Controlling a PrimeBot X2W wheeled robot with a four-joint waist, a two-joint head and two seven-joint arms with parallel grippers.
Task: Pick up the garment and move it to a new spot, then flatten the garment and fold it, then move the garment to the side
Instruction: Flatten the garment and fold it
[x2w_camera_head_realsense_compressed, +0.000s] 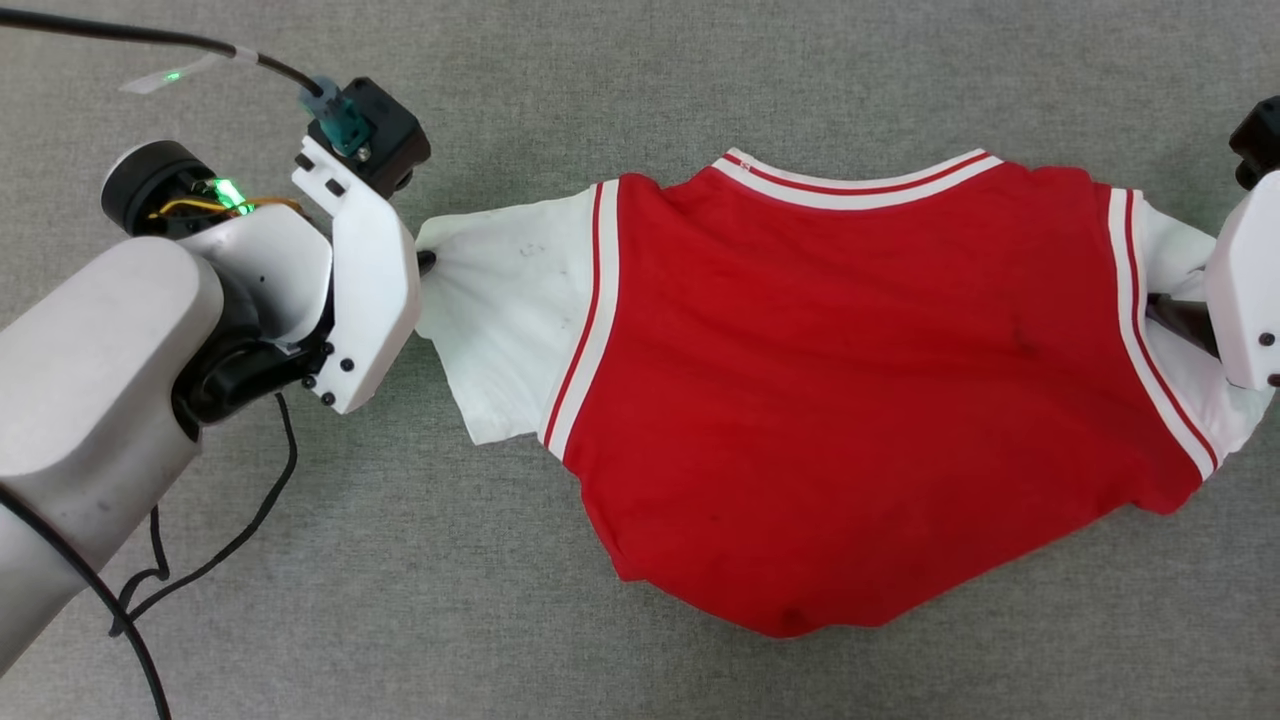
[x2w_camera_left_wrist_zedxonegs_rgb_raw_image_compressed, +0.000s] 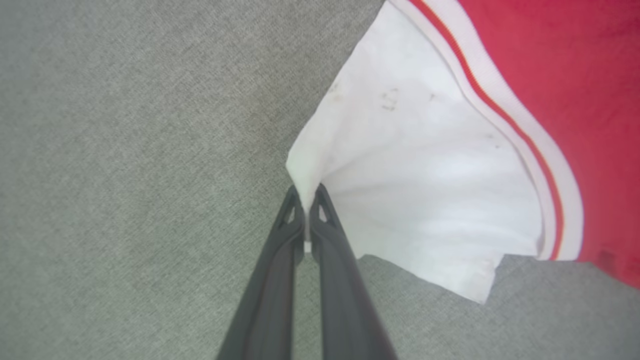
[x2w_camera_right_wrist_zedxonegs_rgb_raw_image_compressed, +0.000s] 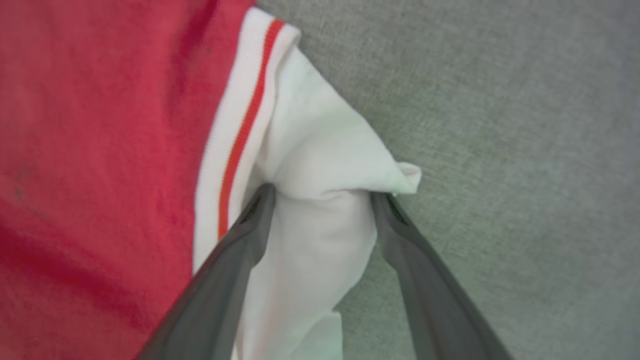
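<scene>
Stretching sideways on the grey surface (x2w_camera_head_realsense_compressed: 700, 80), the garment (x2w_camera_head_realsense_compressed: 850, 380) lay between the arms: left end effector (x2w_camera_left_wrist_zedxonegs_rgb_raw_image_compressed: 306, 200) pinched onto one white sleeve (x2w_camera_left_wrist_zedxonegs_rgb_raw_image_compressed: 420, 170), right end effector (x2w_camera_right_wrist_zedxonegs_rgb_raw_image_compressed: 322, 200) spread wide astride the other.

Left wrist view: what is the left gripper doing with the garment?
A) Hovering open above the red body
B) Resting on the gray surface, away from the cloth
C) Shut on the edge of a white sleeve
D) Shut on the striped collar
C: the left gripper has its two fingers pressed together on the garment at the white sleeve's edge, where the cloth gathers to a peak.
</scene>
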